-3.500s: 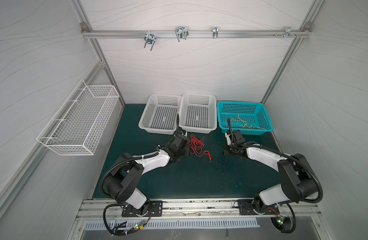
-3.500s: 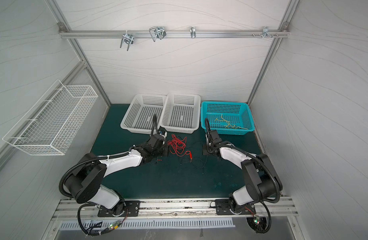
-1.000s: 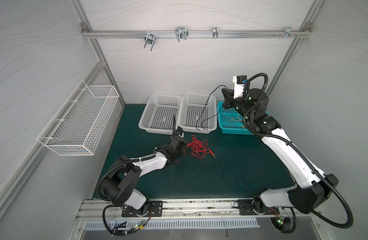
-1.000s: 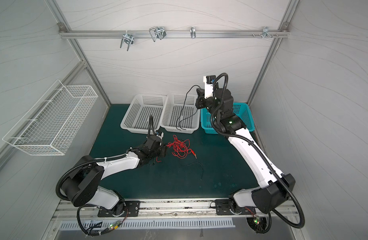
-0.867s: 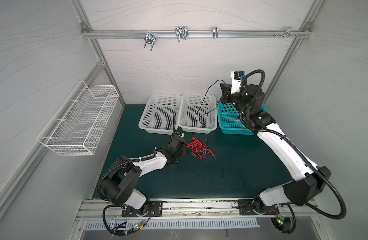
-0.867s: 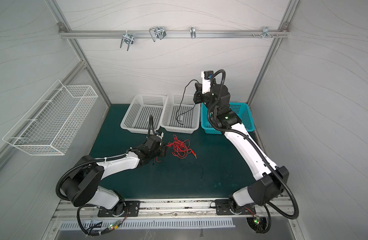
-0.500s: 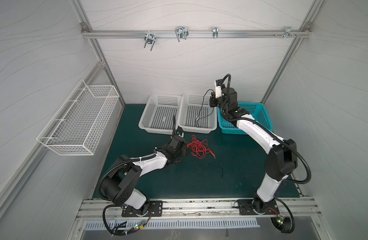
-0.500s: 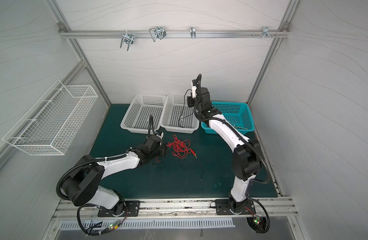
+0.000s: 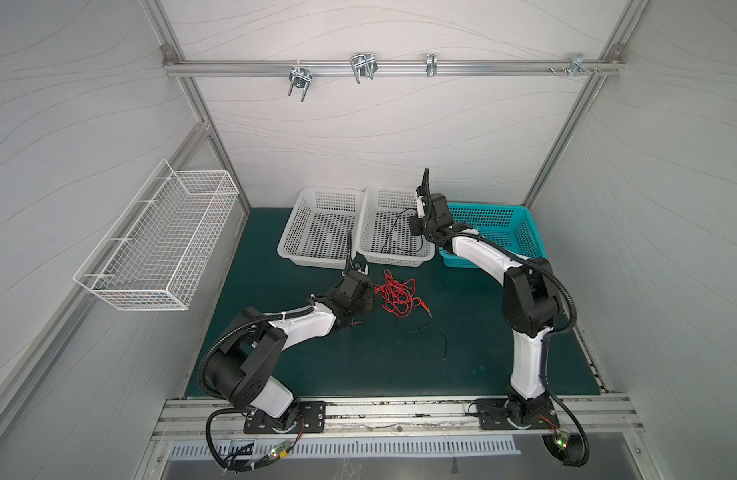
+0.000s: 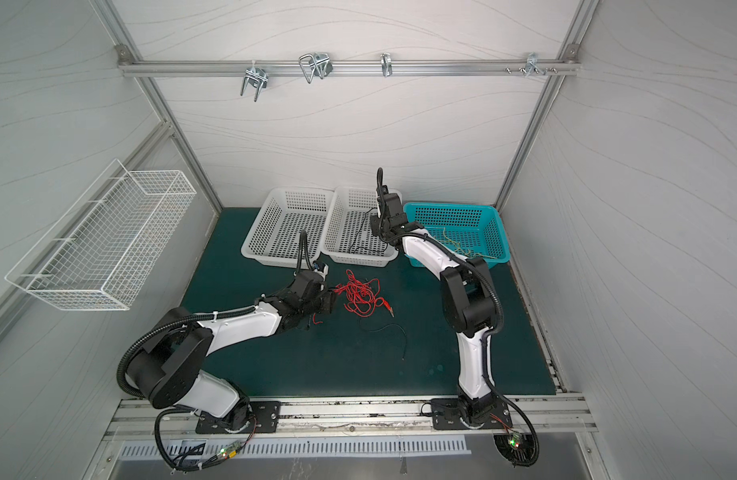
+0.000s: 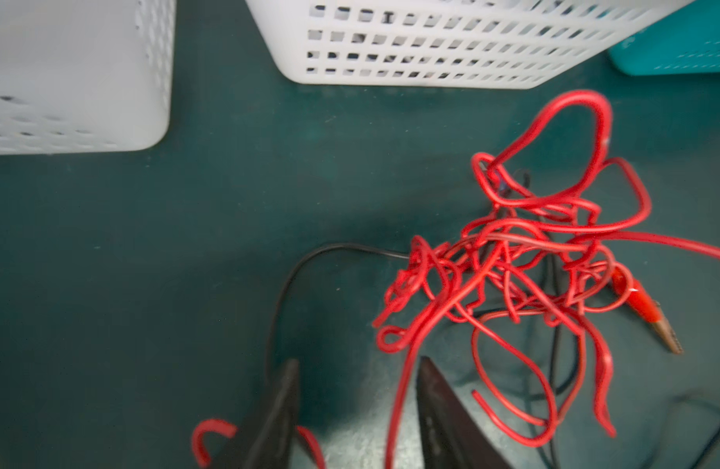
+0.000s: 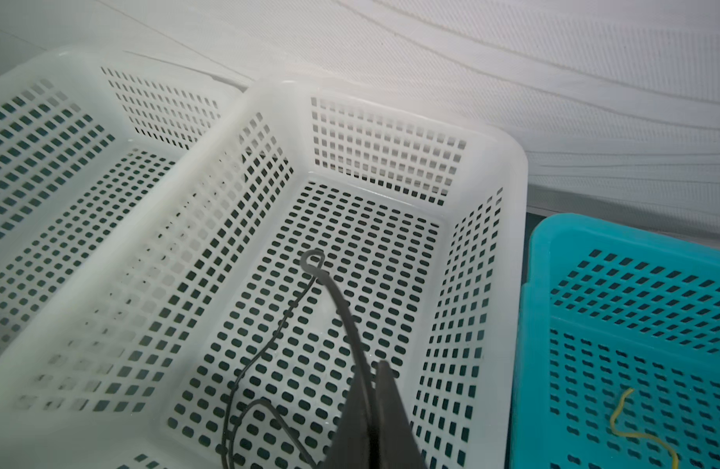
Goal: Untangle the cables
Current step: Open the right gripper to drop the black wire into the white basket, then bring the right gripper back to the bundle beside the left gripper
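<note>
Several light, limp cables (image 9: pixel 396 291) are left tangled on the worktop (image 9: pixel 358 365), best taken near a plug by the half-open, empty left tool (image 11: pixel 356 410), while a black cable (image 12: pixel 338 308) is pinched over the middle white basket (image 9: pixel 373 249) by the closed right tool (image 12: pixel 370 410).

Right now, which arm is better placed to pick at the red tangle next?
The left, probably. Its fingers stand apart right beside the red tangle on the mat. The right fingers are shut on a black cable over the middle white basket.
</note>
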